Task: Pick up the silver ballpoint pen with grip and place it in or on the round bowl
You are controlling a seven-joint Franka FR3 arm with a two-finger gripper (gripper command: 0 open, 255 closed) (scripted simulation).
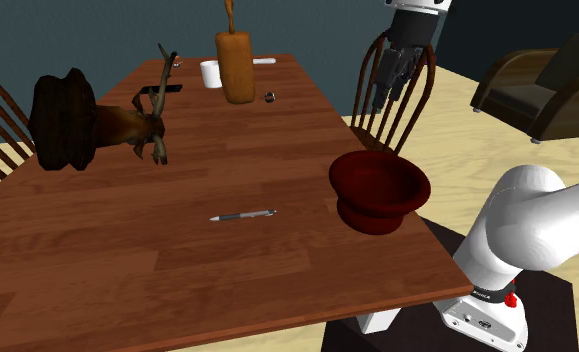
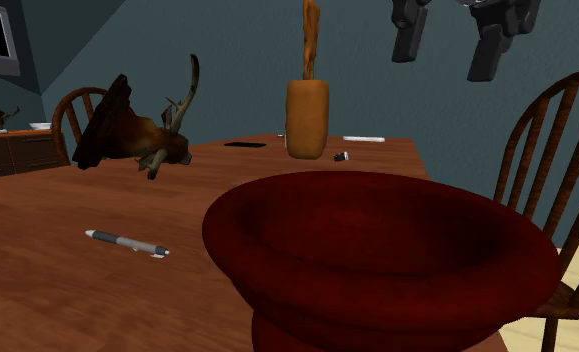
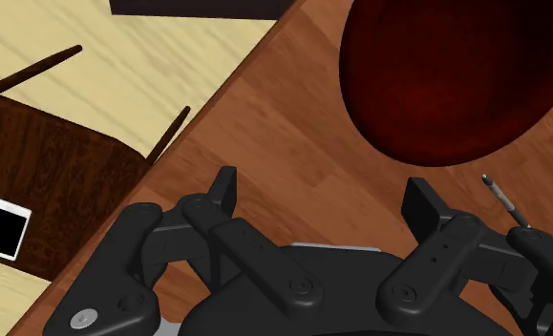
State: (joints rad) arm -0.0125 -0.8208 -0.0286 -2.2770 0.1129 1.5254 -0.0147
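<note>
A slim silver pen [image 1: 244,214] with a dark grip lies flat near the middle of the wooden table [image 1: 127,260]. It is also in the second exterior view [image 2: 127,242], and its tip [image 3: 502,199] pokes out beside one finger in the wrist view. The round dark red bowl [image 1: 379,190] stands empty near the table edge, to the shoulder view's right of the pen, and looms large in the second exterior view [image 2: 377,250] and under the hand [image 3: 456,76]. My gripper [image 1: 395,85] hangs high above that edge, open and empty [image 2: 447,45] [image 3: 324,199], well above bowl and pen.
A dark antlered head mount [image 1: 97,125] lies at the table's left. At the far end stand a tall brown holder [image 1: 235,65] and a white cup [image 1: 211,73], with a black phone [image 1: 162,90] lying nearby. A wooden chair [image 1: 397,90] stands under the gripper, and an armchair [image 1: 542,85] sits at the back right.
</note>
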